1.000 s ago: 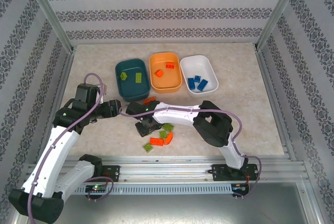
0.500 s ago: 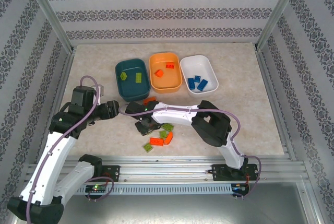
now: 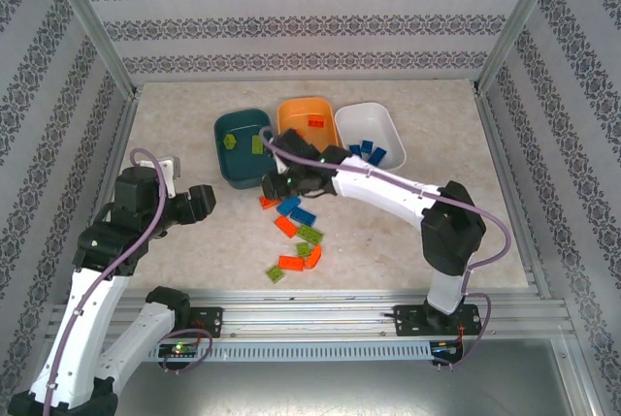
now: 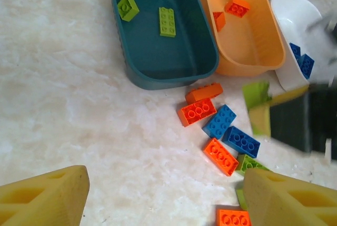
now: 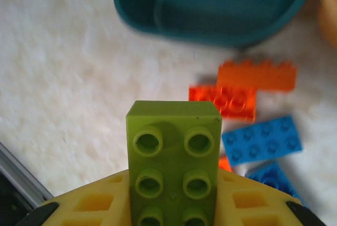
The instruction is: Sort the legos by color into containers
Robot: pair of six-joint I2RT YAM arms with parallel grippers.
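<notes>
Big picture: the beige marbled table (image 3: 408, 251) has three tubs in a row toward its far edge, dark teal tub (image 3: 233, 172) on the left, orange tub (image 3: 291, 111) in the middle, white tub (image 3: 386, 123) on the right, all just beside each other.

The right arm (image 3: 388, 193) reaches diagonally across the front of the orange and white tubs, so it covers the white tub's near-left corner and some of the blue bricks (image 3: 374, 154) in there. The right gripper (image 3: 284, 183) is clamped on a lime green brick (image 5: 172, 163), studs facing the wrist cam, hanging above the table just off the teal tub's near-right corner.

The left arm (image 3: 107, 241) sits over by the table's left edge. The left gripper (image 4: 166, 181) has its yellow pads spread wide with nothing in between, well clear of everything.

Teal tub holds two lime bricks (image 4: 167, 21), orange tub two orange-red bricks (image 4: 237, 7).

Right under the held brick there's a loose pile (image 3: 296, 217) of orange-red and blue bricks, and a smaller scatter (image 3: 291, 263) of lime and orange-red ones closer to the near edge.
</notes>
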